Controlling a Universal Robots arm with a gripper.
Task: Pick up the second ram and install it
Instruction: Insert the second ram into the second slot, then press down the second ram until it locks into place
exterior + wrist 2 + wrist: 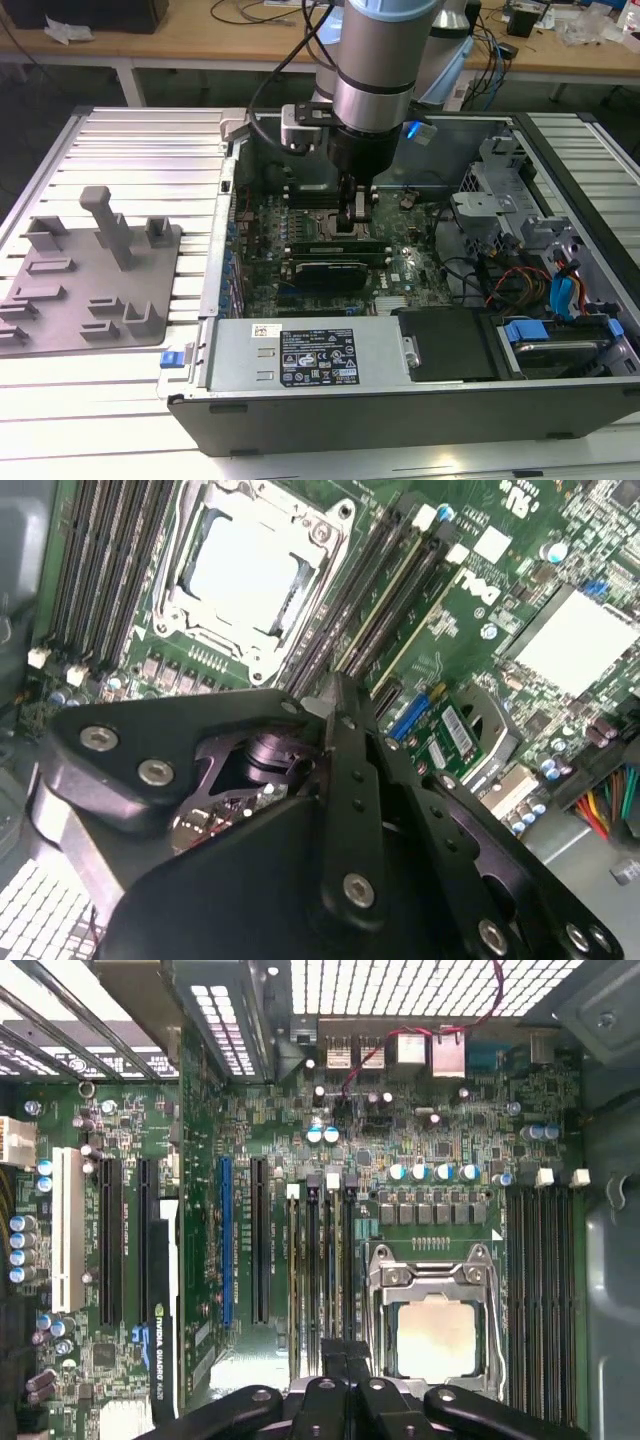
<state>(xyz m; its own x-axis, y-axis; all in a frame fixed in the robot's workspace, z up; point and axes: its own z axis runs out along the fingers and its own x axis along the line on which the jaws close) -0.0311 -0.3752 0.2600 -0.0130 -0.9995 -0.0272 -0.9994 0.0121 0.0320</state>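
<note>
The second ram (398, 598) shows edge-on as a thin green-yellow strip standing in one of the black memory slots beside the processor socket (245, 575). Which slot it is in cannot be told in the first wrist view. My gripper (355, 215) is down inside the open computer case, over that bank of slots. In both wrist views its black fingers are shut together, with the tips (335, 695) (345, 1355) at the near end of the slots, on or just above the ram's top edge. Whether they touch it is hidden.
The grey fixture plate (90, 300) with upright posts lies on the slatted table at the exterior view's left, with no stick on it. Inside the case are a graphics card (330, 270), the power supply (310, 355), and drive bays with coloured cables (530, 285).
</note>
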